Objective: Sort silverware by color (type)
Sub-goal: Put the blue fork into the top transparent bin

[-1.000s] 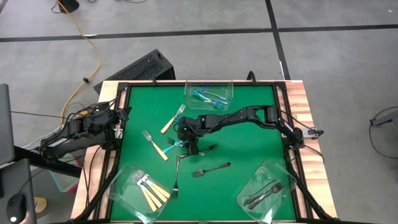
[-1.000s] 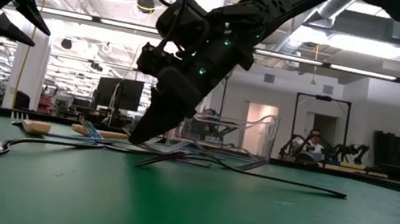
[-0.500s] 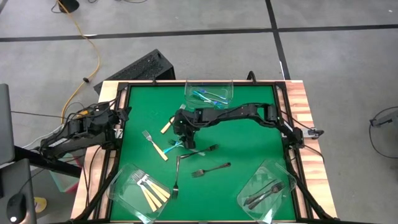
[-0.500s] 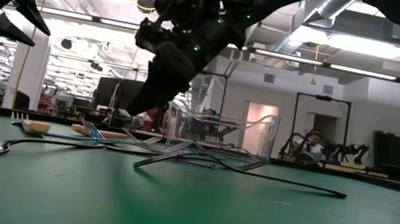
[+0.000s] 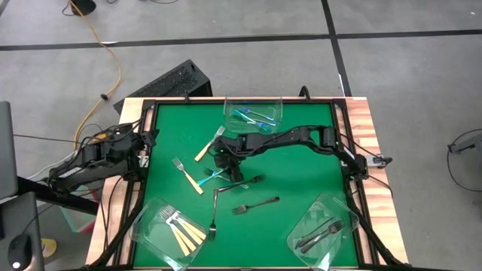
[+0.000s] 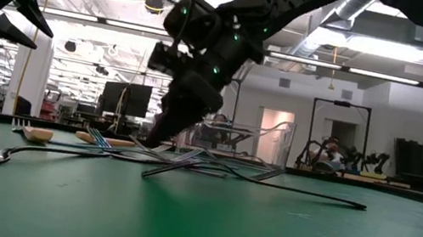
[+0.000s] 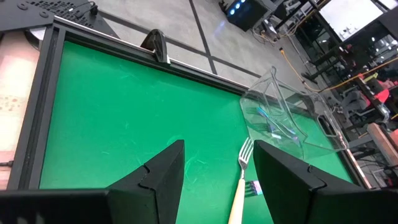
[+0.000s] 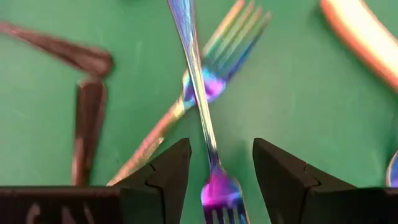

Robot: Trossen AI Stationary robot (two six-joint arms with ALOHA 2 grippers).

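Two crossed blue forks (image 8: 202,93) on green mat, directly between spread fingers of right gripper (image 8: 216,180), untouched

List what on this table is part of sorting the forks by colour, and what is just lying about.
Part of the job:
- loose blue forks under the right gripper
- loose tan forks
- loose dark forks
- blue-fork tub
- tan-fork tub
- dark-fork tub

Lying about:
- black box behind the table
- yellow cable on the floor
- left gripper, parked open at the table's edge
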